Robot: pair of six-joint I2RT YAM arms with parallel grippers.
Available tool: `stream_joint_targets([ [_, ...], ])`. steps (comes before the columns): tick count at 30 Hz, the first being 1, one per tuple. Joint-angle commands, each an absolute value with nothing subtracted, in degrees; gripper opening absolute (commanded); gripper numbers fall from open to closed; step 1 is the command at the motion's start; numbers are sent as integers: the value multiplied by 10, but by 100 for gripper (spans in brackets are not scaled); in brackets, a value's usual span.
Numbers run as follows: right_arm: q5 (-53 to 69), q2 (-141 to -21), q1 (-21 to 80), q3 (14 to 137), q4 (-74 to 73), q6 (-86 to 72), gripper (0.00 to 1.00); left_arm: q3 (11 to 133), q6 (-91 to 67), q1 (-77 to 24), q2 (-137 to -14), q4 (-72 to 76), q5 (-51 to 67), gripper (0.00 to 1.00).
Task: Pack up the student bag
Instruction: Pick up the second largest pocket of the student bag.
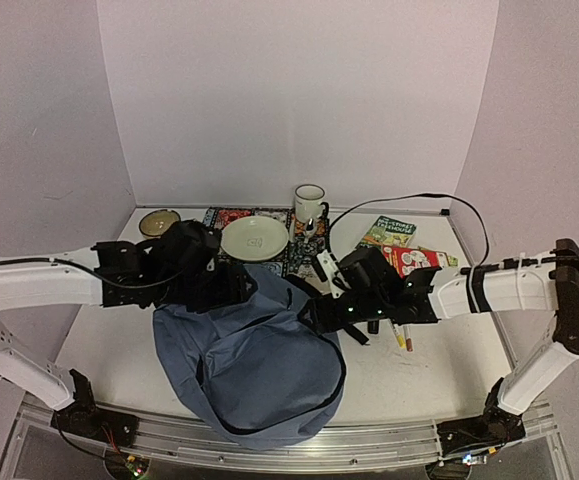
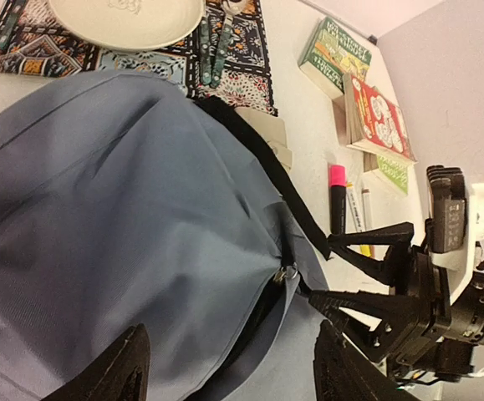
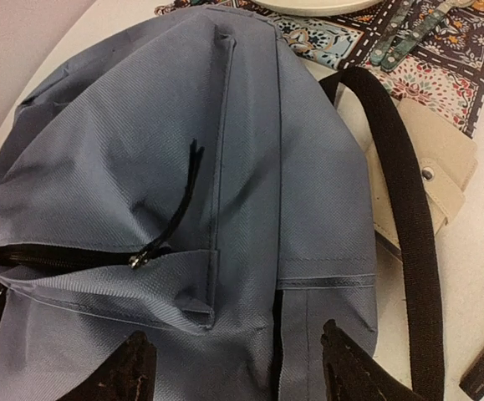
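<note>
1. Pale lilac walls (image 1: 299, 90) close in the white bench (image 1: 439, 375) at the back and on both sides. A metal rail (image 1: 369, 442) runs along its near edge.
2. The student bag (image 1: 259, 370) lies slumped in the near middle of the bench. Its lower end reaches almost to the rail and its upper end meets the patterned mat (image 1: 231, 216).
3. The left pincer (image 2: 225, 368) hangs over the bag's upper left with its fingers spread. Blue fabric lies below them and nothing is pinched.
4. The right pincer (image 3: 242, 372) is also spread and holds nothing. It sits at the bag's upper right edge, its tips pointing at the cloth just beside the zipper pull (image 2: 286, 274). Whether they touch it cannot be told.
5. A black strap (image 3: 400, 209) trails off the bag's right side onto the bench.
6. Behind the bag are a plate (image 1: 254, 238) on the mat, a mug (image 1: 310, 203) and a small bowl (image 1: 159, 221).
7. To the right, books (image 1: 412, 260) and a pink highlighter (image 2: 337, 196) lie near the right pincer.
8. Bare bench shows to the left of the bag and at the near right corner.
</note>
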State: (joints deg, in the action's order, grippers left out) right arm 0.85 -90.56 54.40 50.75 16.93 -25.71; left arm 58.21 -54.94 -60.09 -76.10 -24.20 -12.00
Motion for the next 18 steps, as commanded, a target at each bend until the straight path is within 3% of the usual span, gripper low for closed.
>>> stream_joint_targets([
  [1, 0, -876, 531, 475, 179, -270, 68, 682, -476, -605, -817, -309, -139, 69],
  [11, -31, -835, 503, 427, 188, -277, 68, 814, -421, -619, -979, -320, -102, 69],
  [18, -28, -844, 501, 421, 199, -281, 68, 871, -402, -621, -1063, -363, -141, 65],
])
